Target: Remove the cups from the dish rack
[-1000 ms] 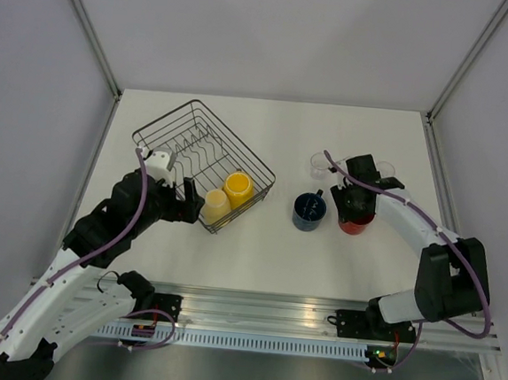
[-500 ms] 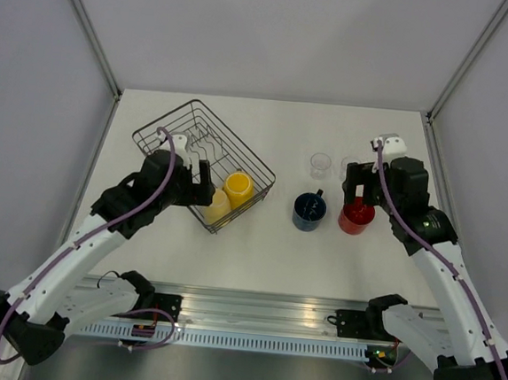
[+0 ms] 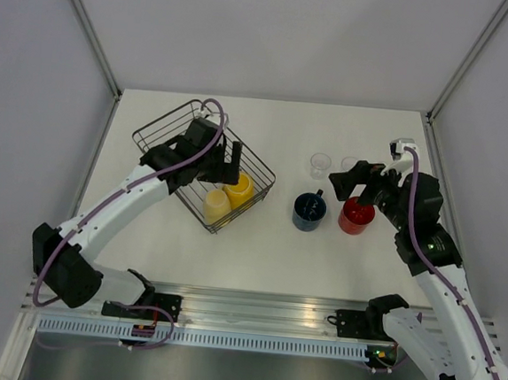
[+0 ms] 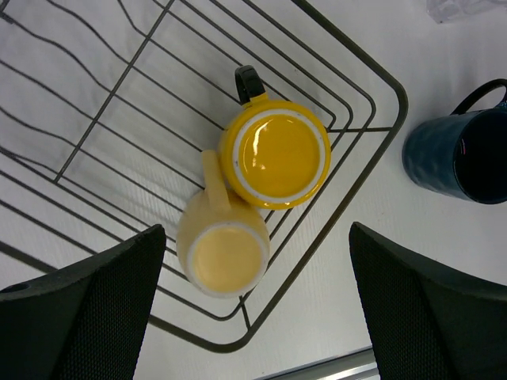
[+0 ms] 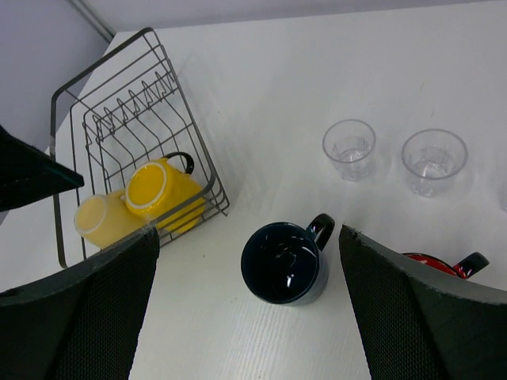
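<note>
white table (image 3: 258,244), orange-yellow mug (image 4: 275,161) in dish rack (image 4: 402,95) corner

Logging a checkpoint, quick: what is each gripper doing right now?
Left gripper: jaws open, holding nothing.
Right gripper: jaws open, holding nothing.

No readable text, label, brand or number on anything here.

We count four mugs: one orange mug (image 4: 275,158), one pale mug (image 4: 224,255), one blue mug (image 5: 283,263) and one red mug (image 3: 356,218). We count one rack (image 5: 119,119). Of clear glasses we make out two for certain, a first tumbler (image 5: 349,149) and a second tumbler (image 5: 432,161); whether there are more we cannot tell.
</note>
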Available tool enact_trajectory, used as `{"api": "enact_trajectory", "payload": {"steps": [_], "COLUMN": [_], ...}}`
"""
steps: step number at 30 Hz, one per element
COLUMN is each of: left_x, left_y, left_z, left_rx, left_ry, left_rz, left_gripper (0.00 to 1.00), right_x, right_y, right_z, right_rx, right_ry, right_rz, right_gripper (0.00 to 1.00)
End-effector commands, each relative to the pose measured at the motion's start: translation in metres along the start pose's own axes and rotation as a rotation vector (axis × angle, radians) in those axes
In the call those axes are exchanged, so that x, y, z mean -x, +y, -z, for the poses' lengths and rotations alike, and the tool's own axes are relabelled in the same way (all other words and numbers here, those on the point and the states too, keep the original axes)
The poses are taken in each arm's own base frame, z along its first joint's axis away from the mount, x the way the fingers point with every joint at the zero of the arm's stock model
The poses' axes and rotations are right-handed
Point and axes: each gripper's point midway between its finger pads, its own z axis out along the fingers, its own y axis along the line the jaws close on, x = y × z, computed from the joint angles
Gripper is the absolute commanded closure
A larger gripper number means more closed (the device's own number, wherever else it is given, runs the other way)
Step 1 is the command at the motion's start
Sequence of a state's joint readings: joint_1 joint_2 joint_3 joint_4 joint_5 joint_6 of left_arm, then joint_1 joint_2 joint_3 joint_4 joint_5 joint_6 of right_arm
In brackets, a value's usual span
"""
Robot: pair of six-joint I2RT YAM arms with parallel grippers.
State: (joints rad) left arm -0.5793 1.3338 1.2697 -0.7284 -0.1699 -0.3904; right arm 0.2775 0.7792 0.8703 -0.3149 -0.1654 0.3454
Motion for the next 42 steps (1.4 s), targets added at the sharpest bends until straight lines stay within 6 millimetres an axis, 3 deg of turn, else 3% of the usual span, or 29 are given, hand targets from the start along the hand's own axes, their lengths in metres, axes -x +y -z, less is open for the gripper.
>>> {"api": "enact_trajectory", "payload": {"steps": [1,10,18,29,42], "left_x": [0.009,0.015,-0.005,-0.018,-0.045], "left_y": [-0.015,-0.020,-0.027,-0.027,-0.013], "left_z": [-0.013,-0.053,-0.088,-0.103,-0.126], "left_rx": [-0.054,-0.027,-0.054,-0.058,0.009], "left_ry": [0.031,0.088,0.186,0.226,0.283], "left_rz": [-0.082,-0.201,-0.256,-0.280,-0.284], "left_gripper": [0.00,0.00,0.00,0.00,0.00], "right_x": [0.005,0.003,-0.001,-0.005,-0.007], "right_y": [0.013,0.023,0.026,0.032,0.034], "right_z": [0.005,0.024,0.025,0.024,0.025], "right_rx": [0.056,0.107,0.133,0.172,0.193], "right_ry": [0.023,0.039,0.065,0.081,0.083], "right_rz": [0.015,0.081,0.097,0.106,0.114], "right_gripper": [0.02,0.02,0.02,0.02,0.02]}}
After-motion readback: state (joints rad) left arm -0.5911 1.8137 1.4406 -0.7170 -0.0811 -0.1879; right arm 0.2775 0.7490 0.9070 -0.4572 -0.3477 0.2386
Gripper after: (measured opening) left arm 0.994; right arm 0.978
